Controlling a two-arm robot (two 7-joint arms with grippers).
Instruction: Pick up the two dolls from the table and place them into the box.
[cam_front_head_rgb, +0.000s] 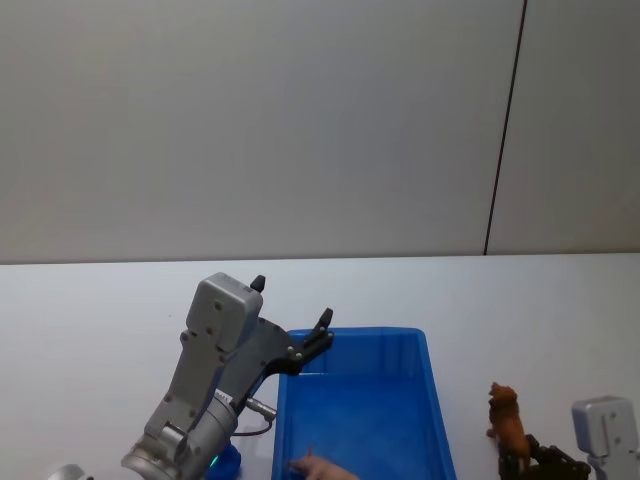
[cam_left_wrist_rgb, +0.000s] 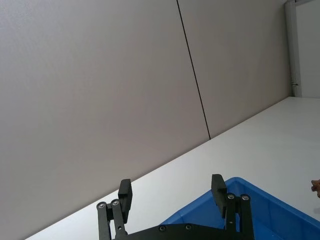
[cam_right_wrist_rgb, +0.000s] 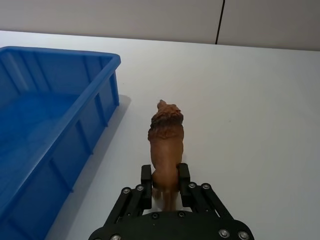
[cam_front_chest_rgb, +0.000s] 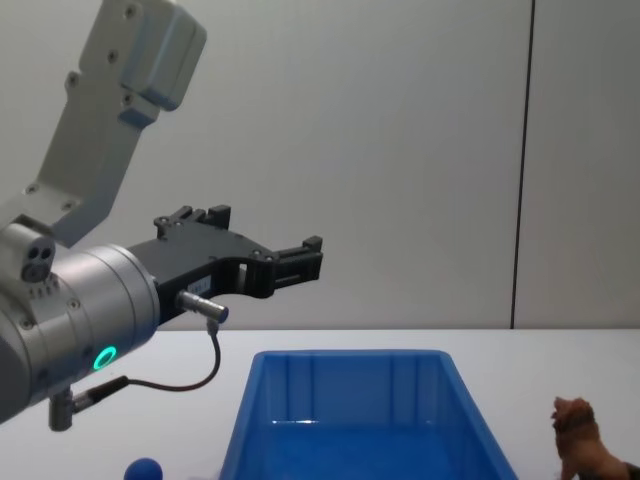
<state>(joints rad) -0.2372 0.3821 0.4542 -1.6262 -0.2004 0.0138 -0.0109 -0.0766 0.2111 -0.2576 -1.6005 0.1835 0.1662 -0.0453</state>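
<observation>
Leftmost, small dark-blue toy with round ball top (cam_front_chest_rgb: 146, 470): on the plain white tabletop (cam_front_head_rgb: 100, 320), just beside the bin's left wall. Left gripper (cam_left_wrist_rgb: 171, 186): raised over the bin's far left corner, fingers spread, empty. Large rectangular bright-blue plastic bin (cam_front_head_rgb: 355, 332): centre. Small reddish-brown shaggy lion-like figurine (cam_right_wrist_rgb: 166, 135): upright, right of the bin, hindquarters pinched by the right gripper (cam_right_wrist_rgb: 165, 172).

Bright, even light leaves only a faint soft shadow beside the box (cam_right_wrist_rgb: 60, 51) on the table (cam_right_wrist_rgb: 250, 125).
</observation>
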